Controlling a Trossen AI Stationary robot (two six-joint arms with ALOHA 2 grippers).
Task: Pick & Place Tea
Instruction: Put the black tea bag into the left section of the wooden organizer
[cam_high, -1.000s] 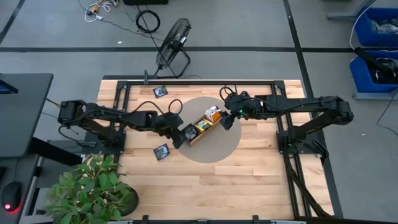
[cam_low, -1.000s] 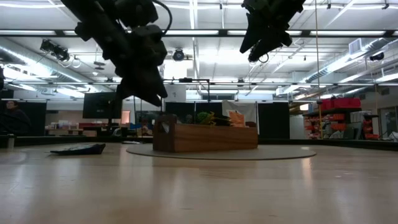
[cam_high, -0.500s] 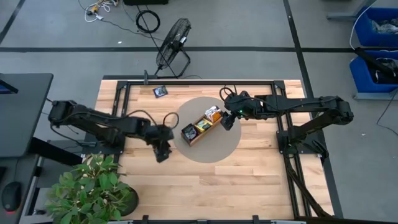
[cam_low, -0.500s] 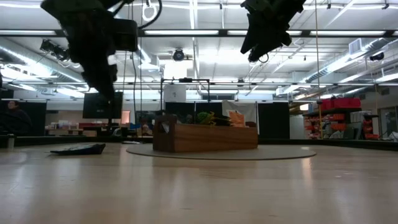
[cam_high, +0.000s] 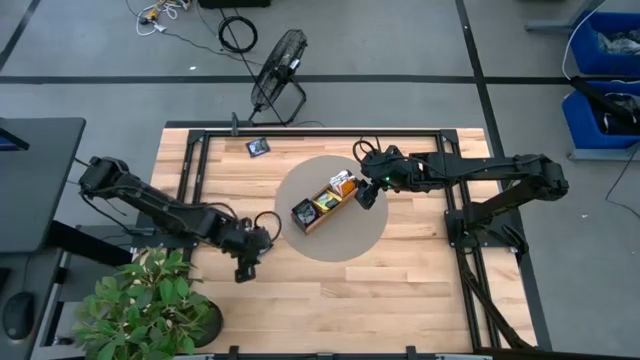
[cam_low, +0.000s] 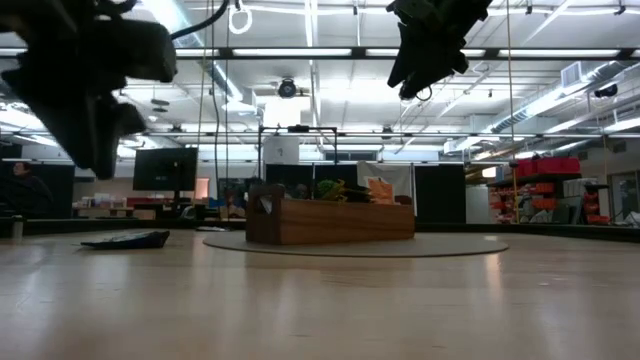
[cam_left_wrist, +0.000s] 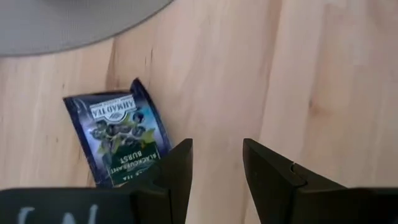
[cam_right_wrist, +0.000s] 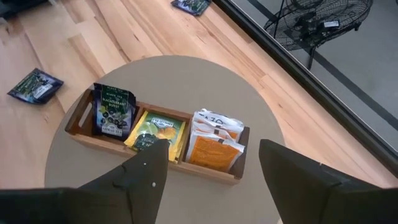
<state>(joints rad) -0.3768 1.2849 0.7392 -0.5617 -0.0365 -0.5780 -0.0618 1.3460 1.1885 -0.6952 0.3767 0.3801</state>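
Note:
The tea lies in small flat packets. One dark navy packet (cam_left_wrist: 118, 140) rests flat on the wood, close beside the fingers of my left gripper (cam_left_wrist: 217, 149), which is open above bare table with nothing between its fingers. In the high view that gripper (cam_high: 243, 270) stands near-left of the wooden tray (cam_high: 306, 224). The tray holds a navy packet (cam_right_wrist: 114, 111), a yellow-green one (cam_right_wrist: 155, 134) and orange-and-white ones (cam_right_wrist: 214, 140), all upright. My right gripper (cam_high: 367, 193) hangs open above the tray's right end. Another navy packet (cam_high: 258, 147) lies flat near the far edge.
The tray stands on a round grey mat (cam_high: 350, 240) at mid-table. A black frame (cam_high: 320, 131) runs along the table's far edge. A floor fan (cam_high: 278, 70) stands beyond the far edge, and a potted plant (cam_high: 150, 300) is at the near-left corner. Bare wood lies toward the near edge.
My left gripper has swung from the tray's left end toward the table's near-left, passing over the navy packet on the wood, and has rolled on the way. Its fingers stay equally apart. The packets and the tray have not moved.

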